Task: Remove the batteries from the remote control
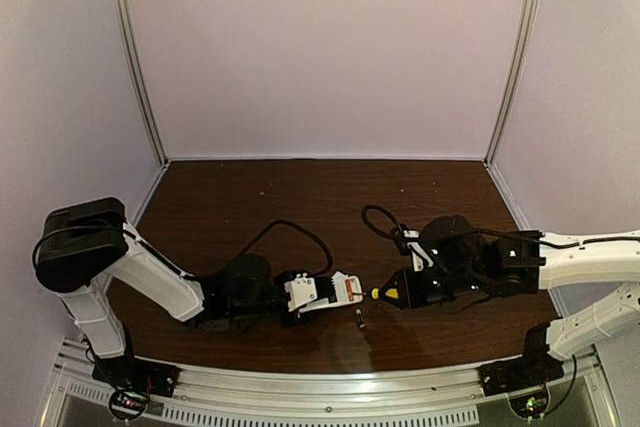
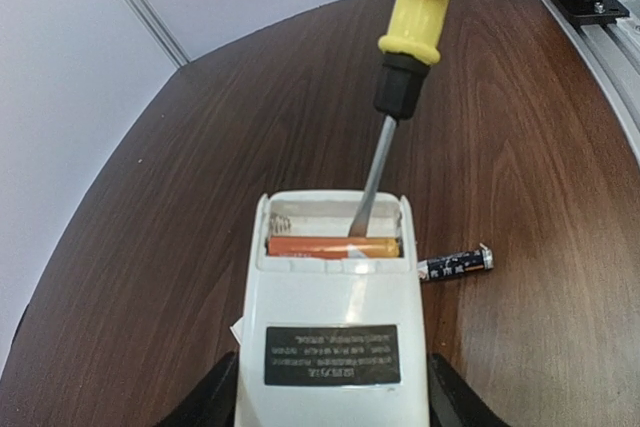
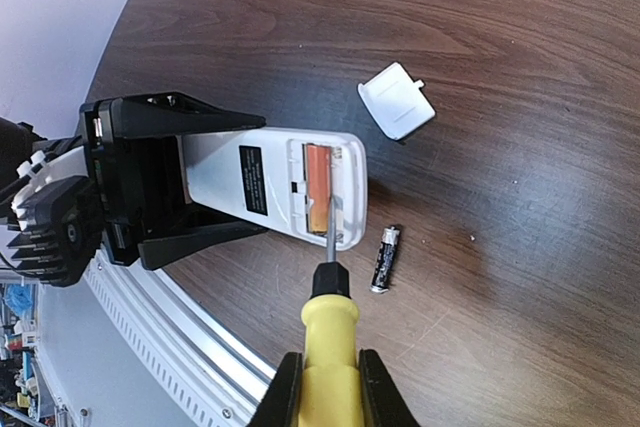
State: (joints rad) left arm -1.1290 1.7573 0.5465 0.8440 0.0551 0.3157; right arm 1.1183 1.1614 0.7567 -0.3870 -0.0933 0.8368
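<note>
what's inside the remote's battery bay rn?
One orange battery, with the screwdriver blade tip against it. The slot beside it is empty, spring showing. Whatever lies under the battery is covered.

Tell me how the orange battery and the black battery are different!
The orange battery sits inside the open compartment of the remote control; the black battery lies loose on the table beside it. The tip of the screwdriver is at the orange battery; nothing touches the black battery. Both are small cylinders lying on their sides.
</note>
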